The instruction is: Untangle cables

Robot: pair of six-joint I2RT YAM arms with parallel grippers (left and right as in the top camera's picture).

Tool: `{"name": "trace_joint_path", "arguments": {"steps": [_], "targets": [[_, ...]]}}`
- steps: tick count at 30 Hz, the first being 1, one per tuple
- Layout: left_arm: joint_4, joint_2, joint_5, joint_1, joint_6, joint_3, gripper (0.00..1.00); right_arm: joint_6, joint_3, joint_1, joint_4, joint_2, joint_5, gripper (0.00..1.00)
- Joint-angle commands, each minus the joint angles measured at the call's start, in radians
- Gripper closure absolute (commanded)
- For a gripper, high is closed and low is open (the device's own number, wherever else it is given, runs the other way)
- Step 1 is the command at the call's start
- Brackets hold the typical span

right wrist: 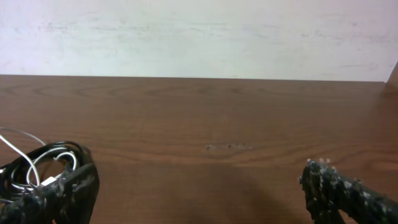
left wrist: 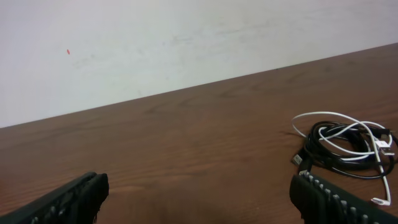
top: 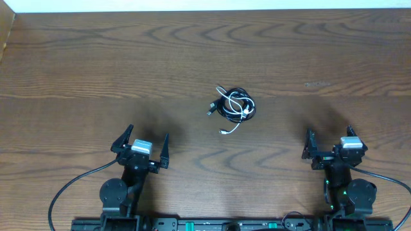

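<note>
Left hand (top: 148, 133) and right hand (top: 329, 133) gape empty near the front of the table (top: 77, 64); farther out, between them, the black cable (top: 225, 113) and white cable (top: 231, 129) lie tangled, likely light and limp, best pinched at the white's stray plug tail.

No text, label, brand, number or sign can be read in any of the views. Nothing legible is found on the surfaces that are shown.
</note>
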Motion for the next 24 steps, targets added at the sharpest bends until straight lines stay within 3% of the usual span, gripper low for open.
{"name": "trace_joint_path", "arguments": {"steps": [1,24], "targets": [[-0.044,-0.006,0.038,0.006,-0.005,-0.012,0.02,-0.011,-0.001,-0.005,-0.004,-0.006,-0.006,0.01],[-0.045,-0.006,0.038,0.006,-0.005,-0.012,0.02,-0.011,-0.001,-0.005,-0.004,-0.006,-0.006,0.01]]}}
